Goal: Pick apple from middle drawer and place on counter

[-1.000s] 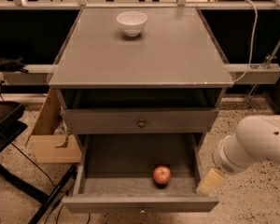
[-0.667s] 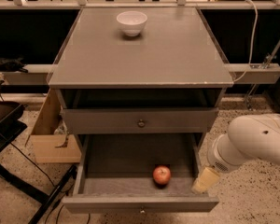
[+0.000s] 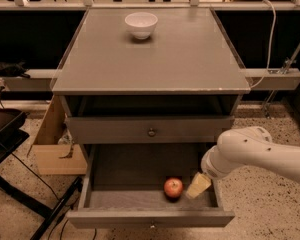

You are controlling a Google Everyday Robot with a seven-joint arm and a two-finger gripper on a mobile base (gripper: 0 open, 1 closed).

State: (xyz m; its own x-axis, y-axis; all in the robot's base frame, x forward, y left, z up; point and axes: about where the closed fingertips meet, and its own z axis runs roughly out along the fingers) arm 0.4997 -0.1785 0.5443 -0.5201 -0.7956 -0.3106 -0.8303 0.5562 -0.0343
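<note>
The apple [image 3: 173, 187], small, round and red-orange, lies on the plank floor of the middle drawer [image 3: 115, 200], which is pulled out at the bottom of the cabinet. The apple sits near the drawer's front, right of centre. My white arm [image 3: 255, 151] comes in from the right. My gripper [image 3: 197, 185] hangs down inside the drawer, just to the right of the apple and very close to it. The counter [image 3: 155, 59] is the flat grey top of the cabinet above.
A white bowl [image 3: 141, 24] stands at the back of the counter. A closed grey drawer front with a dark knob [image 3: 151, 132] sits above the open drawer. A cardboard box [image 3: 52, 144] and black cables [image 3: 35, 189] lie left of the cabinet.
My arm has moved left and the gripper has come over the drawer's right wall, down beside the apple. The apple has not moved.
</note>
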